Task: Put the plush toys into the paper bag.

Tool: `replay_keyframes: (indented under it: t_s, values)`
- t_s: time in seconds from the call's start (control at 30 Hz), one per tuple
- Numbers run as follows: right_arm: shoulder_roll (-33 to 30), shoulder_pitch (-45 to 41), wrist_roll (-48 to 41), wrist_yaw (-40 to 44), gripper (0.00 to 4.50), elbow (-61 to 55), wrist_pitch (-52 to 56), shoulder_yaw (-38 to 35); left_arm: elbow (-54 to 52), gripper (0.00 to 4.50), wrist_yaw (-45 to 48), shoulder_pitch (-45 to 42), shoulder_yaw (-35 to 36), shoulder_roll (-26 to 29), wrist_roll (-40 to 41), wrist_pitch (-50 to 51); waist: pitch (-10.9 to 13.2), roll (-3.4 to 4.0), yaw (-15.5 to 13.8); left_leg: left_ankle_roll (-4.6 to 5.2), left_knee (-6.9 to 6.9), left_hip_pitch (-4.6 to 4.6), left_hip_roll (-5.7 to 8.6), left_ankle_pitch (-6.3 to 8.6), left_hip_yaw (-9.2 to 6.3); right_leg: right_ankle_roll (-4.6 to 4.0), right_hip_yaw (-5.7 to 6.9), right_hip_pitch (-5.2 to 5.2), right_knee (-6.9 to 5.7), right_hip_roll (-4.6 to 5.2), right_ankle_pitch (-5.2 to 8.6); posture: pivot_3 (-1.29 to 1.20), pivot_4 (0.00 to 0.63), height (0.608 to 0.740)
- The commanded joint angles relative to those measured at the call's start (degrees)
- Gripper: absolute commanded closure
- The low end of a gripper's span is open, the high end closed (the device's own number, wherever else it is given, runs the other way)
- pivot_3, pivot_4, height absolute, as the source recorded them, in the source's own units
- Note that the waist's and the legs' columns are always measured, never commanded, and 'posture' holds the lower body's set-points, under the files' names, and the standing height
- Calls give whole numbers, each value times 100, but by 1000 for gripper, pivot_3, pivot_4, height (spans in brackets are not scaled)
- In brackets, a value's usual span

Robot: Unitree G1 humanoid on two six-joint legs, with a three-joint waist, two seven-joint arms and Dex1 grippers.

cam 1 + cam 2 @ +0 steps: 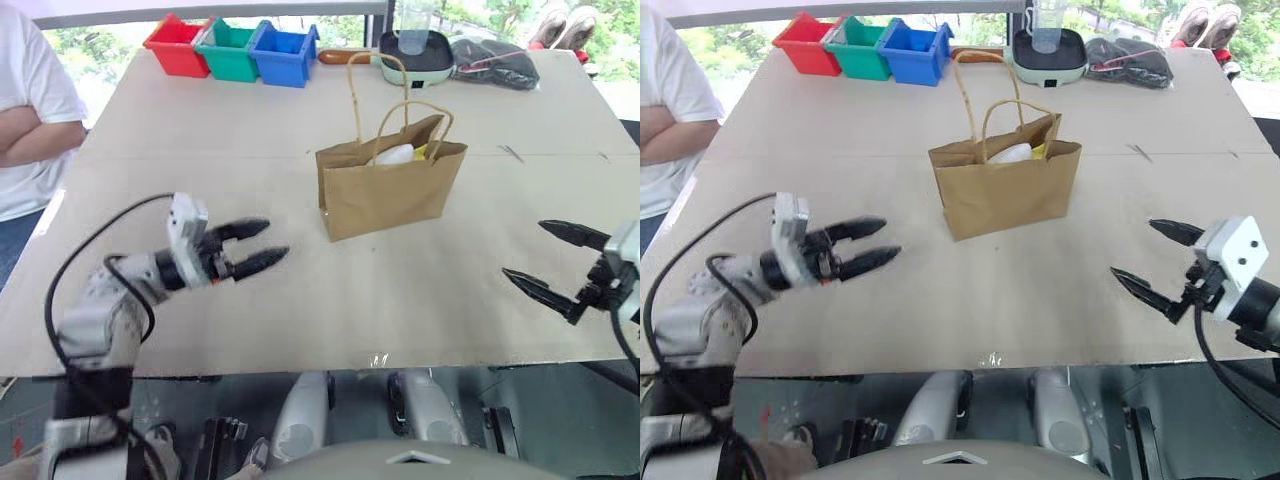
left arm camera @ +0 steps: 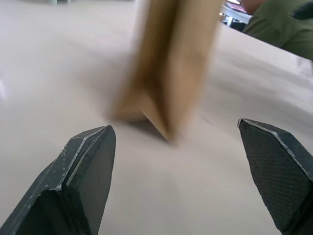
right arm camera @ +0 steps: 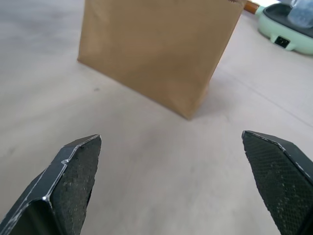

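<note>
The brown paper bag (image 1: 390,190) stands upright in the middle of the table, its two loop handles up. Inside its open top lies a white plush toy with a bit of yellow (image 1: 398,154); the rest of the bag's inside is hidden. My left gripper (image 1: 268,245) hangs over the table to the bag's left, open and empty, pointing toward the bag (image 2: 166,63). My right gripper (image 1: 545,257) is near the table's right front, open and empty, also facing the bag (image 3: 156,49).
Red (image 1: 177,45), green (image 1: 226,49) and blue bins (image 1: 282,53) line the far left edge. A pale green cooker (image 1: 416,57) and a dark bundle (image 1: 495,62) sit at the far right. A person in a white shirt (image 1: 25,110) stands beside the table's left edge.
</note>
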State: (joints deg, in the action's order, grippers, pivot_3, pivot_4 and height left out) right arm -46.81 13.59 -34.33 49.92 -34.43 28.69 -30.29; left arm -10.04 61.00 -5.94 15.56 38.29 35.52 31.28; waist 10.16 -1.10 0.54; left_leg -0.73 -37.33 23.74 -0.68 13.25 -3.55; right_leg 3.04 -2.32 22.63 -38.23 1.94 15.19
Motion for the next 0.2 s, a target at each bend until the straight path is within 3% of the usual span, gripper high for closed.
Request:
replay_keyframes:
  t_s: [0.03, 0.2]
  values:
    - [-142, 31, -170, 222, 0, 66, 0, -215, -1025, 177, -691, 323, 349, -169, 461, 329, 0, -1, -58, 0, -2, -3, 0, 0, -1, 0, 2, -7, 0, 0, 0, 0, 150, 740]
    - [-176, 14, -224, 242, 0, 52, 49, -92, -1408, 177, -1074, 615, 377, -250, 651, 437, -3, 3, -76, 0, -8, -15, 1, -1, 15, -1, -7, -18, 0, -5, 1, 0, 150, 740]
